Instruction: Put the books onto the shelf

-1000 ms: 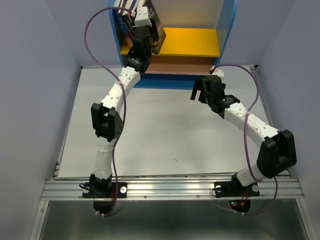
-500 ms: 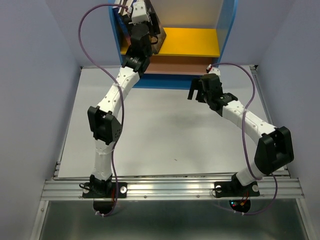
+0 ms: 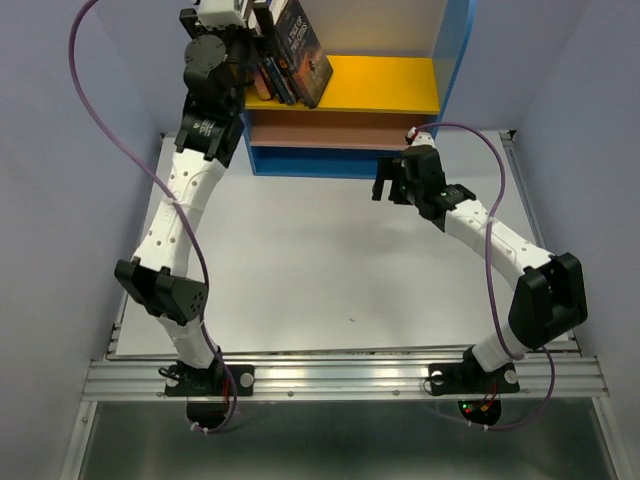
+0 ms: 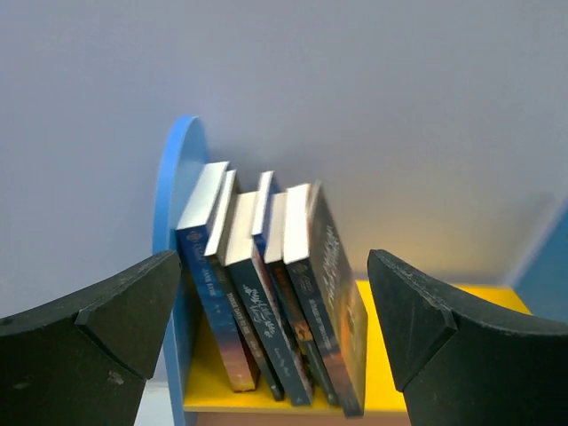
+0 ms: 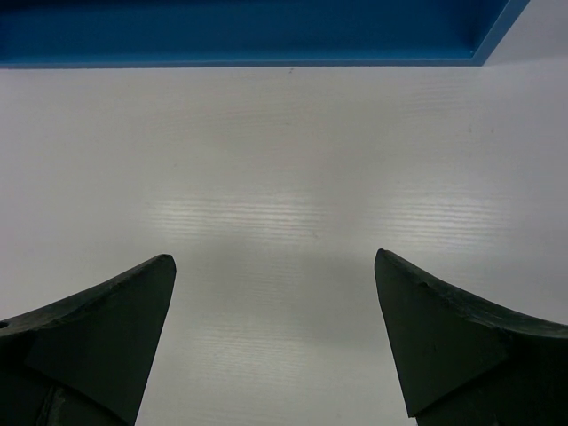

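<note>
Left gripper (image 4: pixel 273 266) pulled back, thin books (image 3: pixel 300 50) leaning

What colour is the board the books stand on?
Yellow. The upper board under the books shows best from the top camera.

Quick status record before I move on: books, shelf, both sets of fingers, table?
books: standing in a row at the left end of the yellow upper board, leaning left against the blue side
shelf: rest of the upper board bare
left fingers: open, empty, facing the books, not touching them
right fingers: open, empty, above the table near the shelf's blue base
table: no book seen on it
</note>
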Robot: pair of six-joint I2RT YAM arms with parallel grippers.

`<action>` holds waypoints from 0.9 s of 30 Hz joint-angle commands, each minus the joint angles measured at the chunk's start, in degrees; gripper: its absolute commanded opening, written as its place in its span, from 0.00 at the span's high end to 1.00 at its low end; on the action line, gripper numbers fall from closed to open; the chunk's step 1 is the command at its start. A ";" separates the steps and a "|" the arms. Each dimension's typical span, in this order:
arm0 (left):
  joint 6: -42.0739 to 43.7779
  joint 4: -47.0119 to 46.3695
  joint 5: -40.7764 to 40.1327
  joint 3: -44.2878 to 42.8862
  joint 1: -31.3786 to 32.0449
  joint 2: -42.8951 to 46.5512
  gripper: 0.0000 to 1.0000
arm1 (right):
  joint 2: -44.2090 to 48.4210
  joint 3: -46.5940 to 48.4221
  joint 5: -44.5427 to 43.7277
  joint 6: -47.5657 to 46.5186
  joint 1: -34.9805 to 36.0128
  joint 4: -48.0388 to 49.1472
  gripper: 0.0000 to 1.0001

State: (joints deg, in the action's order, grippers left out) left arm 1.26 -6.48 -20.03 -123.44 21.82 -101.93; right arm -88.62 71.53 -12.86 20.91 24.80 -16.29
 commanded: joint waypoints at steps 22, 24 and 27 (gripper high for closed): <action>-5.38 0.94 49.93 -1.17 -19.63 -8.27 1.00 | -0.59 4.85 -1.47 -6.67 -0.28 0.83 0.00; -5.74 0.86 49.91 -3.46 -19.63 -10.29 1.00 | -0.94 5.20 -1.38 -6.93 -0.28 0.83 0.00; -6.09 0.07 51.41 -4.01 -19.63 -11.54 1.00 | -1.38 5.55 -1.81 -6.93 -0.28 0.83 0.00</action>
State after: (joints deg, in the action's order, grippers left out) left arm -3.57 -3.36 29.58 -123.20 2.24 -114.59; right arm -89.34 74.24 -13.56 14.87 24.80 -16.23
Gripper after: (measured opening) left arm 0.026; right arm 0.998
